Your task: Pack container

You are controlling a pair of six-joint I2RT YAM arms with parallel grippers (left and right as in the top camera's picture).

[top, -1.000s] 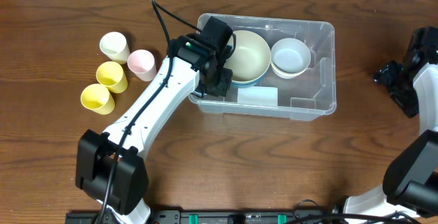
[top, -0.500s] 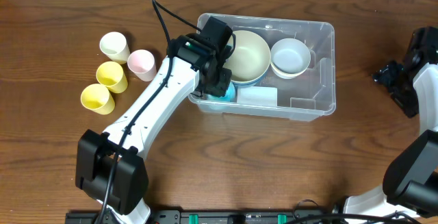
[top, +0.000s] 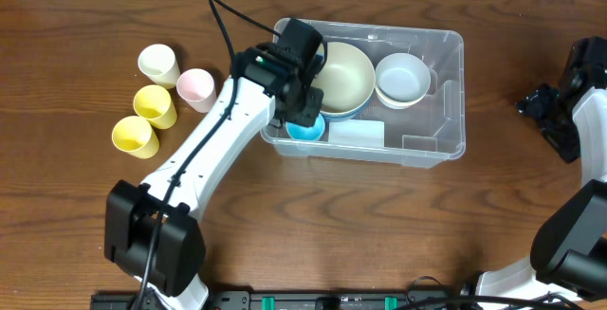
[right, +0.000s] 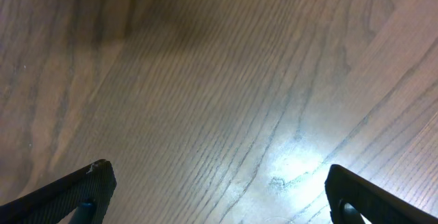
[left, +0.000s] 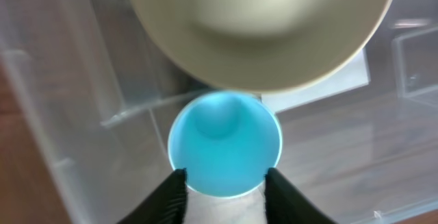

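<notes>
The left gripper (left: 224, 191) hangs with its jaws partly parted above a small round sky-blue plastic cup (left: 226, 142), clear of it. The cup sits in the left corner of the large clear rectangular plastic container (top: 464, 92), mid-table, beside a wide cream bowl (top: 343, 75) and a smaller white bowl (top: 402, 78). Well apart, the right gripper (right: 219, 183) gapes wide over the brown wooden table (top: 379, 215).
</notes>
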